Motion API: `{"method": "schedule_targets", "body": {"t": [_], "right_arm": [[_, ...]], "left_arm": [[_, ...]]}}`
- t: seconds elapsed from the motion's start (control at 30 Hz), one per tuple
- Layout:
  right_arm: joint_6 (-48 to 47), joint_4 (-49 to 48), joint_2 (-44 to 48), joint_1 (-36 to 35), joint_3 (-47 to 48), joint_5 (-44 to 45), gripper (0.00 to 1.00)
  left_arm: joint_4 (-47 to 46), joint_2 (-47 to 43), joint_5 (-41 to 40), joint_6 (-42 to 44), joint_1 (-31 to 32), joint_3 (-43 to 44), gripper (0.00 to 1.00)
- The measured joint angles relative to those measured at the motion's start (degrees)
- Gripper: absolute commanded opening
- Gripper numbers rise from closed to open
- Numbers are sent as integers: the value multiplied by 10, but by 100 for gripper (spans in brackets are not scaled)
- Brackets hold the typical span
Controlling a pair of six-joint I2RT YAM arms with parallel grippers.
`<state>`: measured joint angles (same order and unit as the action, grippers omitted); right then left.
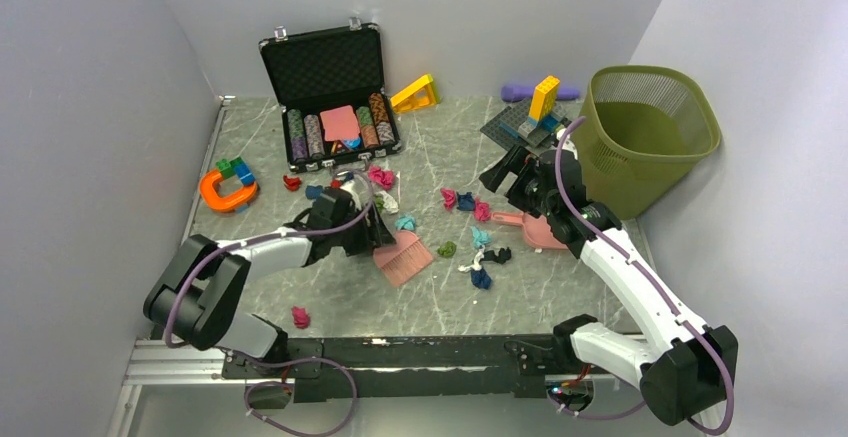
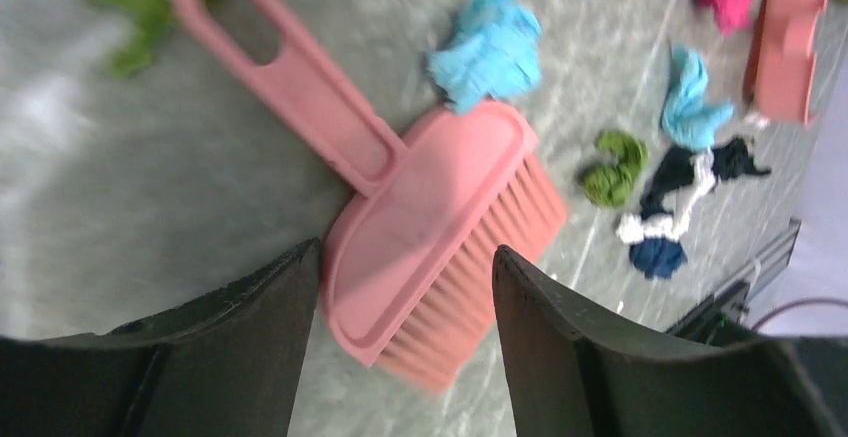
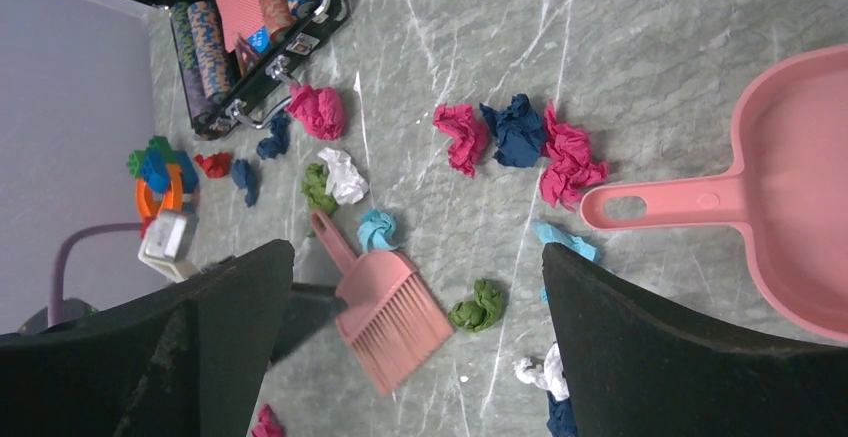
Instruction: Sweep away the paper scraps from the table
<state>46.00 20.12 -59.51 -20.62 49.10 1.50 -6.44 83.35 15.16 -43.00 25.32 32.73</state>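
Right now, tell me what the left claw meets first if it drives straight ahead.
Likely the pink plastic bristle brush, its head framed by the left claw's open fingers; depth unclear.

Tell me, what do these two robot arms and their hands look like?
The left arm and right arm both have smooth white tubular segments linked by chunky black joints, with a thin purple cable looping along each. The left hand and right hand are matte black, each with two broad, wedge-shaped fingers. I can see no markings.
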Motion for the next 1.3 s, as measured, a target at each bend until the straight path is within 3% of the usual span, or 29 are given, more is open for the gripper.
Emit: {"method": "schedule_targets", "body": {"t": [0.3,0.7,0.8,0.87,0.93,0.97,1.13,1.23,1.3], "right_arm": [[0,0,6,0,-2,0,100],[0,4,21,0,-4,2,100],[0,5,29,0,-4,10,100],[0,7,34,0,-4,14,100],[0,10,37,0,-4,17,100],[0,11,38,0,-4,20,100],[-3,22,38,1,-4,27,100],[-7,28,37,2,-4,28,100],[-9,30,37,2,-4,27,100]], "left_arm": [[30,-13,-2,-32,106,1,68],[-25,107,36,-47,206,97,69],[-23,113,46,-44,230,114,72],[-16,110,55,-30,240,118,79],[19,100,64,-7,245,124,97],[49,89,66,10,246,130,99],[226,13,48,112,246,196,99],[309,-26,-3,182,245,253,95],[348,-41,-36,230,240,285,99]]}}
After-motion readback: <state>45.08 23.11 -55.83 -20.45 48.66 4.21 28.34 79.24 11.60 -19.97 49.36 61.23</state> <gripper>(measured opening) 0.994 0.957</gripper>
